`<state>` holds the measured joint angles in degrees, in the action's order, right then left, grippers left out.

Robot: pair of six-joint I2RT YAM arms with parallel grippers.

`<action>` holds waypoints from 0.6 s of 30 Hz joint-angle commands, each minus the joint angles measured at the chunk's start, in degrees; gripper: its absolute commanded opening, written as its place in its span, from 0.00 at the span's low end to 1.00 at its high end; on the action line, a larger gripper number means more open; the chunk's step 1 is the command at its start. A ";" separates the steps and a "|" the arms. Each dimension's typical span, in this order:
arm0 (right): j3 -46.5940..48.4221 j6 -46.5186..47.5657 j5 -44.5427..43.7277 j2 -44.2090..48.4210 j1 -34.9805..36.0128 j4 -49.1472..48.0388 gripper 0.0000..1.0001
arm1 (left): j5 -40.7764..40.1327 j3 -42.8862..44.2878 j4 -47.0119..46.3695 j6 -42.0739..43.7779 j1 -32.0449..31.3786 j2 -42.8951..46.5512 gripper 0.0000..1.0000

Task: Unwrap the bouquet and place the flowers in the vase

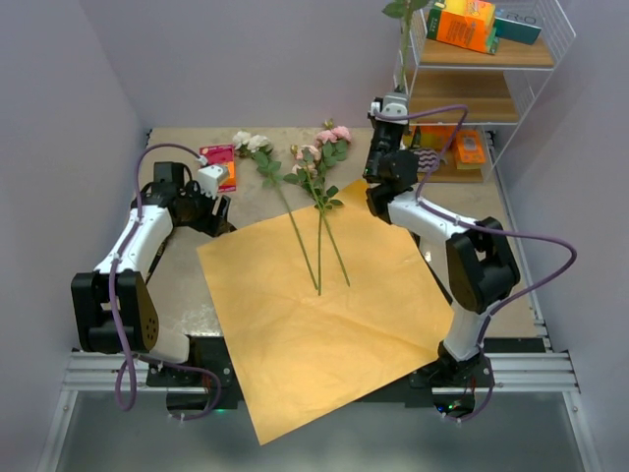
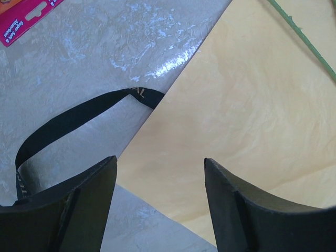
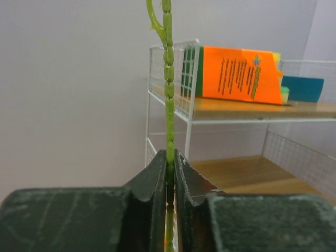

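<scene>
— How wide, the right pincer [image 3: 169, 157]?
— Pinched almost shut on one green stem [image 3: 168, 79]. Holds it upright between both fingers, in front of a wire shelf [image 3: 173, 113].
— And the left pincer [image 2: 160, 165]?
— Spread wide, gripping nothing. Hangs over the edge of the tan paper [image 2: 252, 105], close to a black ribbon [image 2: 68, 118] lying on the table [image 2: 105, 42].
— Where are the other flowers [image 1: 314, 187]?
— Loose between the two arms (three long stems, pink and cream heads toward the far wall). Lower ends on the paper, heads on the bare table.
— Any writing?
— "Super Soft &" on a pink packet [image 2: 31, 16] at the corner of the left wrist view. Pale lettering on the ribbon, too small to read. Likewise the dark print on the orange box [image 3: 239, 73] on the shelf.
</scene>
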<state>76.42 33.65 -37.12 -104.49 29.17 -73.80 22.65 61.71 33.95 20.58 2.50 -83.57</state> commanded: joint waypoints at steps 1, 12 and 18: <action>-5.30 -3.67 -3.92 6.91 -0.08 -6.72 0.26 | 1.87 2.18 -0.29 0.52 0.57 0.25 0.72; -17.70 -8.69 -6.11 18.35 3.69 2.42 0.85 | 3.71 3.50 0.67 -0.89 0.57 1.13 0.72; -20.16 -8.17 -8.49 22.92 12.82 11.65 0.86 | 3.89 4.20 0.94 -1.85 0.66 1.48 0.72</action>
<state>57.76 25.58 -42.96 -84.53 35.99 -67.33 24.99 63.40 35.27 20.10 2.61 -83.55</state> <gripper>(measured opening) 0.855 0.718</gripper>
